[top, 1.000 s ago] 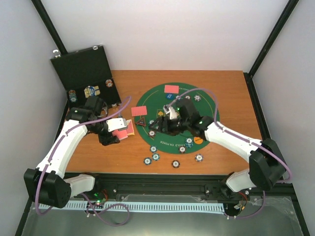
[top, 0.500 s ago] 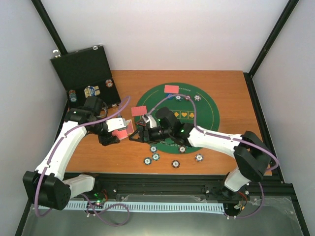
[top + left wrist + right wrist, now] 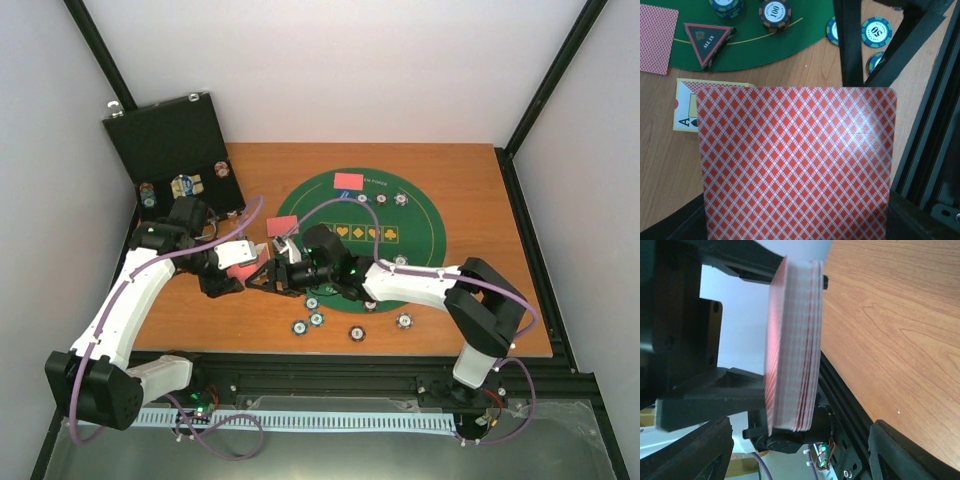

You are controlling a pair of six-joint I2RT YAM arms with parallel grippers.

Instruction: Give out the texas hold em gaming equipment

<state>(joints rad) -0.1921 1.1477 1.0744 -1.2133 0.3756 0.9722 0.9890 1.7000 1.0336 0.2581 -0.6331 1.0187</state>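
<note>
My left gripper is shut on a deck of red-backed playing cards, held over the wood left of the mat; its fingertips are hidden behind the deck. My right gripper is open right beside the deck, with the deck's edge between and ahead of its fingers. The black red-edged triangle marker lies on the mat's edge. Single cards lie on the mat and at its left rim. Several poker chips sit near the mat's front edge.
The black hinged case stands open at the back left with chips in it. The round green mat covers the table's middle. A yellow card box with an ace printed on it lies on the wood under the deck. A black rail runs along the table's near edge.
My right arm has swung left off the mat until its open gripper reached the deck. My left arm has held the deck in nearly the same place.
</note>
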